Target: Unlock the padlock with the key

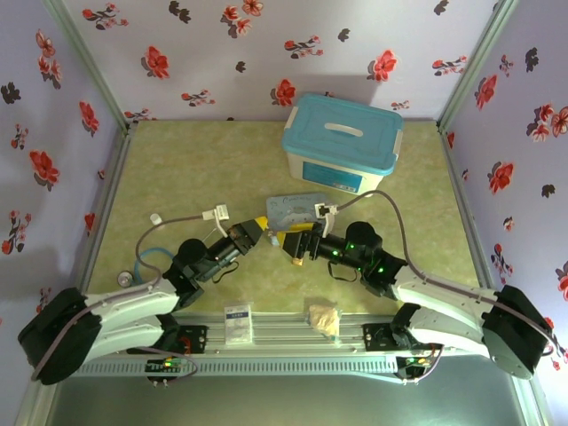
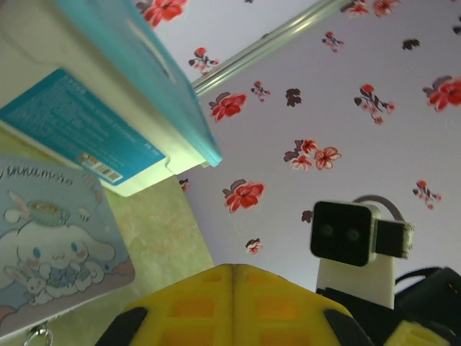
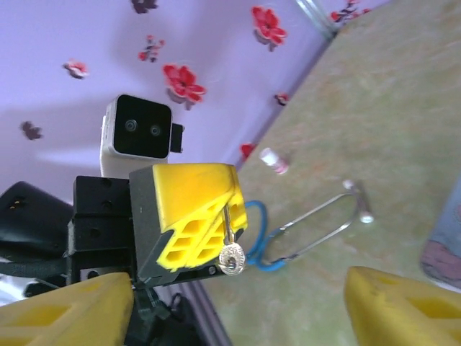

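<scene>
Right fingers [image 3: 403,306] spread and empty, key [image 3: 231,257] hanging just ahead.
Your left fingers [image 3: 194,216] are pressed together on the key's thin blade, so its round head dangles below them, long axis roughly upright. It faces the gap between your right fingers, a little left of the middle. The left arm has it; the right is near but apart. Count one key, one tin [image 2: 50,245], one tub [image 1: 342,142], one stethoscope [image 3: 328,209]. The padlock you cannot place: a small metal ring [image 2: 37,336] at the tin's edge may be it, but it is too small to tell.
</scene>
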{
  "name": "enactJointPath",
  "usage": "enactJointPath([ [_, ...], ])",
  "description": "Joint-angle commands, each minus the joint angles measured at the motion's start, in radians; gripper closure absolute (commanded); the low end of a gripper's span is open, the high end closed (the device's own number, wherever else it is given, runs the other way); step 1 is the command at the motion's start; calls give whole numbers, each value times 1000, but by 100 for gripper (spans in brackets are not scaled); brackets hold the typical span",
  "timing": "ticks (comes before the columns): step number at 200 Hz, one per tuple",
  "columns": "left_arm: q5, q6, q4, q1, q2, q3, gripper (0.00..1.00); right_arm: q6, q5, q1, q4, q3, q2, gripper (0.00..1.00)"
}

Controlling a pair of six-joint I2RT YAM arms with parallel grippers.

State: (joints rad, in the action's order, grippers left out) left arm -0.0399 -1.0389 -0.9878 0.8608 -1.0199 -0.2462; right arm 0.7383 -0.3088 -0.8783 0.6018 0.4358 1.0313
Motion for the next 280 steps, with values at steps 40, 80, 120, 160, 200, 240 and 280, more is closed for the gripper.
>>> enactJointPath([
  [40, -12, 255, 116, -5, 174, -27, 100, 62, -120, -5, 263, 29, 108, 41],
  [80, -5, 224, 62, -5, 160, -15, 100, 68, -160, -35, 335, 75, 201, 46],
  [120, 7, 209, 55, -5, 160, -15, 100, 75, -172, -39, 373, 92, 256, 67],
  [160, 18, 192, 40, -5, 159, -9, 100, 54, -154, -40, 349, 83, 246, 90],
  [200, 38, 180, 36, -4, 157, 3, 100, -4, -66, -41, 240, 65, 188, 100],
  [240, 115, 51, 301, -19, 215, -43, 53, -312, 295, -85, -393, 202, 94, 100],
  [280, 105, -220, 682, -24, 157, -180, 34, -615, 729, -220, -624, 290, 143, 100],
])
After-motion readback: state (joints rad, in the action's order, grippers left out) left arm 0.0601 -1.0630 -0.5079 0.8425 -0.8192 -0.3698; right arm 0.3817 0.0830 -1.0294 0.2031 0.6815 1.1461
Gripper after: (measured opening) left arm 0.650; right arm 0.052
